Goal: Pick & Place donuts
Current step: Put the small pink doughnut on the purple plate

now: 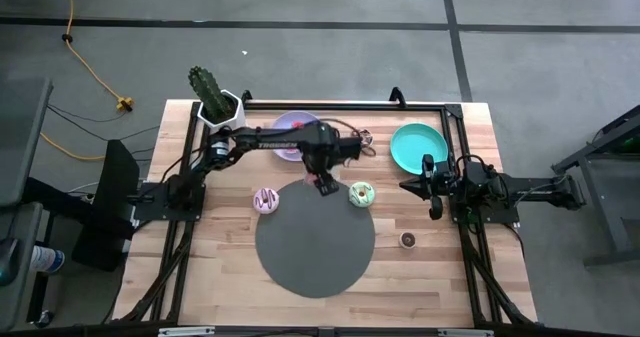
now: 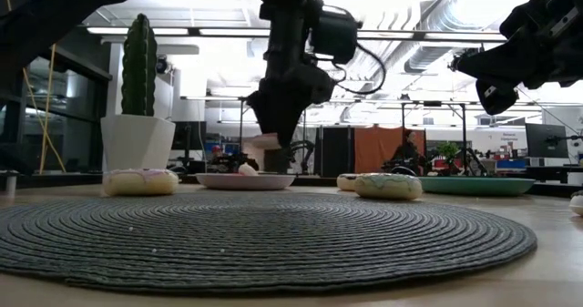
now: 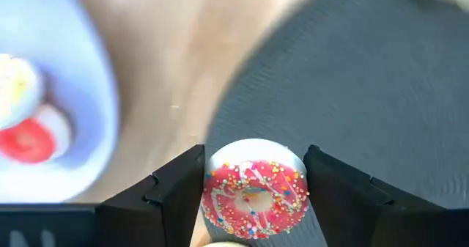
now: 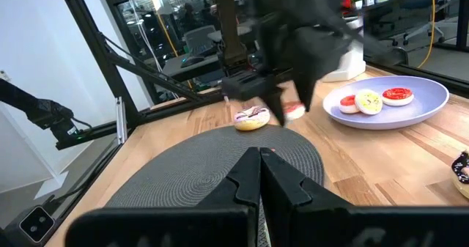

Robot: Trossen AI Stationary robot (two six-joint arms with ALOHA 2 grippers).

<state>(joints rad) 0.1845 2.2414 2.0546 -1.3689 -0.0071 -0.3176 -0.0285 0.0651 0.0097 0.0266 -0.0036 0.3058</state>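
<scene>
Taking the dark round mat (image 1: 315,239) as my landmark and reading from its left: a pink-purple drizzled donut (image 1: 266,199) sits just at the mat's upper-left edge on the worktop (image 1: 210,267), with a potted cactus (image 1: 213,99) well beyond it at the far corner. Above the mat's top edge my left pincer (image 1: 324,182) hangs off the surface, clamped on a pink sprinkled donut (image 3: 254,198); the wrist view shows it wedged snugly between both fingers (image 3: 176,192). Just beyond the mat's top lies the lavender plate (image 1: 283,143), already carrying a few donuts (image 4: 374,100). At the mat's upper-right edge rests a green-iced donut (image 1: 361,193). Further right of the mat are the teal plate (image 1: 418,145) and a small brown donut (image 1: 408,240) on bare wood. My right pincer (image 1: 436,209) waits right of the mat, fingers pressed together on nothing.

My worry: the pink one is gripped across its rim, so a quick swing toward the plate could twist it loose. The plate is also getting crowded; releasing too high might bounce it off the others and over the rim.
</scene>
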